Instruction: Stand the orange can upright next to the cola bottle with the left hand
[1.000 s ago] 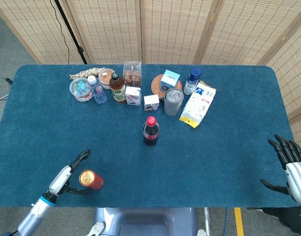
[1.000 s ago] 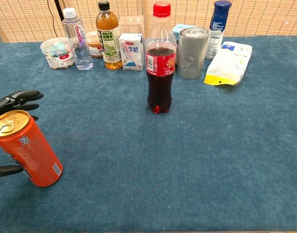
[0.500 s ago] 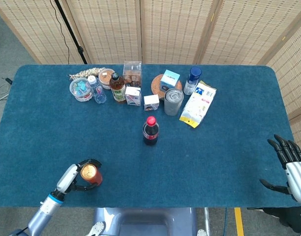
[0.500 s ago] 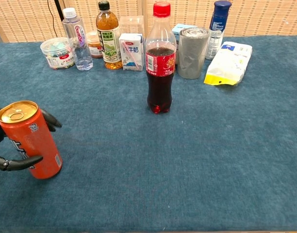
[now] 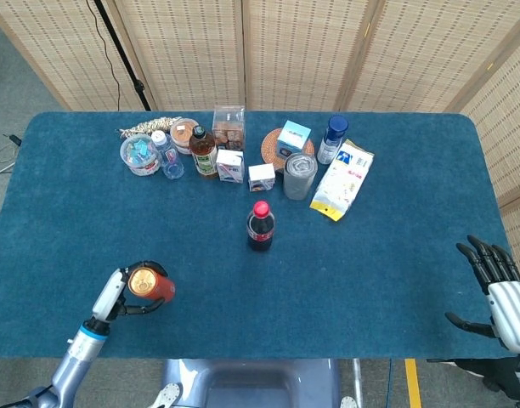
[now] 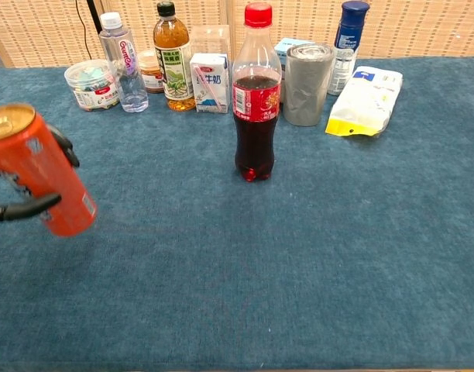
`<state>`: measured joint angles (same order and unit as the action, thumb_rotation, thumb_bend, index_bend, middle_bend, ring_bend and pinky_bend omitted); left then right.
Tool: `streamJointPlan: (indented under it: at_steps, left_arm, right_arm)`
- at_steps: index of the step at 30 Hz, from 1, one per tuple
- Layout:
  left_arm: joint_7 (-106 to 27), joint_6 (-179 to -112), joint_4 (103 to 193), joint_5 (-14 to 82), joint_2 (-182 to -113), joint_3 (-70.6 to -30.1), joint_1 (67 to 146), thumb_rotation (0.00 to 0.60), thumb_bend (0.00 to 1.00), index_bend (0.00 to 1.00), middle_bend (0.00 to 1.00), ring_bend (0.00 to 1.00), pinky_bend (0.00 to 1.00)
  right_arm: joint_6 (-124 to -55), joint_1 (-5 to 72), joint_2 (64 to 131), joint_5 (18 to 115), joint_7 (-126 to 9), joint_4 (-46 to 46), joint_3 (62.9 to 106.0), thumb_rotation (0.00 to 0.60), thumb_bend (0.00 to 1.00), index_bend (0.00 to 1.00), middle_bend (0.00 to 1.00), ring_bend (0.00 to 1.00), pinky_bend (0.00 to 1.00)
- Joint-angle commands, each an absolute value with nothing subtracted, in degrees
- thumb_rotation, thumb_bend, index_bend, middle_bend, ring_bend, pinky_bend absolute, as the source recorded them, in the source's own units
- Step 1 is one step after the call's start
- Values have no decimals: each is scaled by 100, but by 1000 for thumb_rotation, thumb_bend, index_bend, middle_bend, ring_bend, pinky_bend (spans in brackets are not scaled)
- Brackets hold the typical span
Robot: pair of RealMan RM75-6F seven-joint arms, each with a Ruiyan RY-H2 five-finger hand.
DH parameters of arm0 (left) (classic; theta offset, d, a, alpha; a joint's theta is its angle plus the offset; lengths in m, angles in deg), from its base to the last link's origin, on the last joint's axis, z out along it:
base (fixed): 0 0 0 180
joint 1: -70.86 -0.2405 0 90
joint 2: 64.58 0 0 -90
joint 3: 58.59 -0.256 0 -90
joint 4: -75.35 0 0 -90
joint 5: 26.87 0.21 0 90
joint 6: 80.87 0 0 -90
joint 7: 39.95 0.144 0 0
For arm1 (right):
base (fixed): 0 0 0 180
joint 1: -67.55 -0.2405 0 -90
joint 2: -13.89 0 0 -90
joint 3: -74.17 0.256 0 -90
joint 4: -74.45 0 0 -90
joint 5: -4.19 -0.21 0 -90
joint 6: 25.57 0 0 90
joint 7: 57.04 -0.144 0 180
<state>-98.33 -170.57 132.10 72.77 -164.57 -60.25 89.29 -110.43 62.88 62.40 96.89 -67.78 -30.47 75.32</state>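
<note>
The orange can [image 6: 42, 174] is glossy metal with a shiny gold top. The cola bottle [image 6: 255, 94] is clear, smooth plastic. The table [image 6: 299, 271] wears matt, napped blue cloth.

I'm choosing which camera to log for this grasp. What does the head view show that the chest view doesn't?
Only the head view shows the right hand, open and idle at the table's right edge, plus the left forearm, the round cork mat and the clear box in full. Only the chest view shows the labels side-on and that the orange can is tilted and seemingly lifted off the cloth. Both show the left hand gripping the can and the cola bottle standing upright, well apart from it.
</note>
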Motion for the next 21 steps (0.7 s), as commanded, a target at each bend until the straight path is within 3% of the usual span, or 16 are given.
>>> streamJointPlan:
  at_steps: [1,10,21]
  left_arm:
    - [-9612,-16732,13812,7043,-16090,-5627,9320,600,502,543,477,405,423]
    - [-8688,-15784,14572,6443,-15826,-5004,9981,600,483,540,476,404,423]
    - [-8209,-14815,14278,5821,-16326,-4495,10748,600,462,536,476,397,423]
  right_arm:
    - [-11030,6286,6251,9688,-6738,-3055,7526,600,0,0,0,0,0]
    - [-10835,6208,6305,9480,-6648,-3033,7567,600,0,0,0,0,0]
    - [-10754,6160,6343,9403,-6612,-3002,7598,600,0,0,0,0,0]
